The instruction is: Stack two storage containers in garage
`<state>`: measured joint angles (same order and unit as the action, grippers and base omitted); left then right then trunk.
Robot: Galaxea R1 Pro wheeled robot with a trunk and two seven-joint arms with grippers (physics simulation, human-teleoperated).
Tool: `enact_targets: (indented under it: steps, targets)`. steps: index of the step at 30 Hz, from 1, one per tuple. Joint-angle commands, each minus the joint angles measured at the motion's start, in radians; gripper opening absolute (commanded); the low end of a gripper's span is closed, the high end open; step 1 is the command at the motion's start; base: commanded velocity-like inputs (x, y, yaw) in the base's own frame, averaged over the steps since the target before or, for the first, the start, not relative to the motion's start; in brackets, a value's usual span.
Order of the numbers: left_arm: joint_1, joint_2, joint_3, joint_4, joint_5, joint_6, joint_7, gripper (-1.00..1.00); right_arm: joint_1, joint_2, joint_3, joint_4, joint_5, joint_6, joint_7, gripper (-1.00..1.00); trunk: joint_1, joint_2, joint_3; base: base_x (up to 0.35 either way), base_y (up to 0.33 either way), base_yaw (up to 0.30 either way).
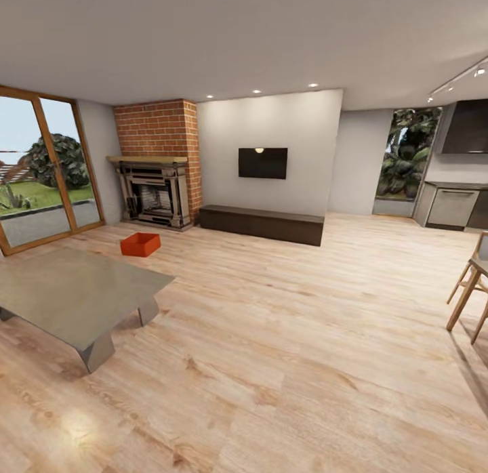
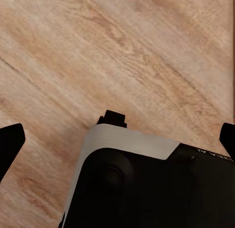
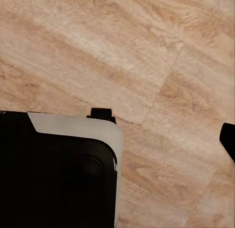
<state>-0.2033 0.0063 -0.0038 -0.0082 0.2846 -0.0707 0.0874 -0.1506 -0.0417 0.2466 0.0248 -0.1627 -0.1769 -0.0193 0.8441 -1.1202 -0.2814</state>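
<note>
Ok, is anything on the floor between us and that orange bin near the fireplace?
Partly. The low grey table sits at the left, its far corner close to the storage container. The wood floor to the table's right looks open right up to the container.

The head view faces the far fireplace (image 1: 157,192) across the wood floor (image 1: 285,337); both wrist views look closely down at that floor.

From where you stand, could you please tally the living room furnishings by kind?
Orange-red open-topped storage bin: 1
Low grey table: 1
Long dark low cabinet: 1
Brick fireplace: 1
Wall-mounted black television: 1
Wooden chair: 1
Total: 6
</note>
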Motion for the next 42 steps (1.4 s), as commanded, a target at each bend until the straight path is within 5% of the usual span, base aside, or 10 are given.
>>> enact_targets:
  steps: [1,42]
  targets:
    - [-0.001,0.000,-0.001,0.001,0.004,-0.003,0.002,1.00,-0.001,0.000,0.009,0.002,-0.009,-0.006,-0.001,1.00,0.001,-0.001,-0.001,0.325,0.000,0.000]
    - [-0.001,0.001,-0.001,0.001,0.002,0.004,0.002,1.00,-0.001,0.000,0.011,0.003,-0.008,-0.010,-0.001,1.00,0.001,-0.001,-0.001,0.317,-0.040,0.000]
